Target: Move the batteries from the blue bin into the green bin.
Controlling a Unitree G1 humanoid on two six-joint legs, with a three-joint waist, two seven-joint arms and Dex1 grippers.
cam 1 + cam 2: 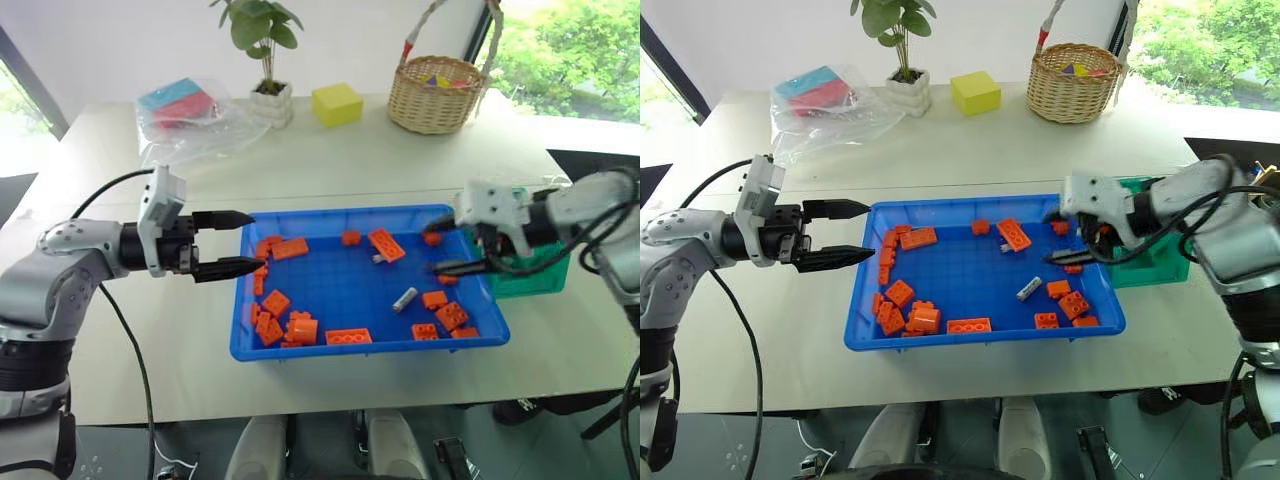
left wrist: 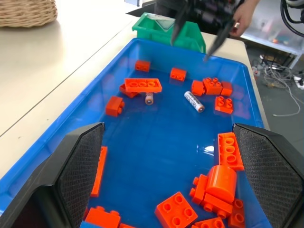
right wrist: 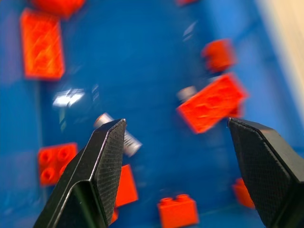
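Partly open and empty, my right gripper (image 1: 447, 243) hangs over the right end of the blue bin (image 1: 330, 349), angled down toward the batteries. One battery (image 1: 404, 299) lies loose on the bare tray floor just below my fingers; a second (image 2: 149, 98) is tucked against a long orange brick (image 1: 386, 244) farther in. Judging by their look, these are small, hard, smooth metal cylinders: light, stiff, liable to roll or squirt out, so I would pinch across the middle of the barrel, jaws square to its length. My left gripper (image 1: 238, 243) waits open at the tray's left rim. Behind my right wrist sits the green bin (image 1: 535, 275).
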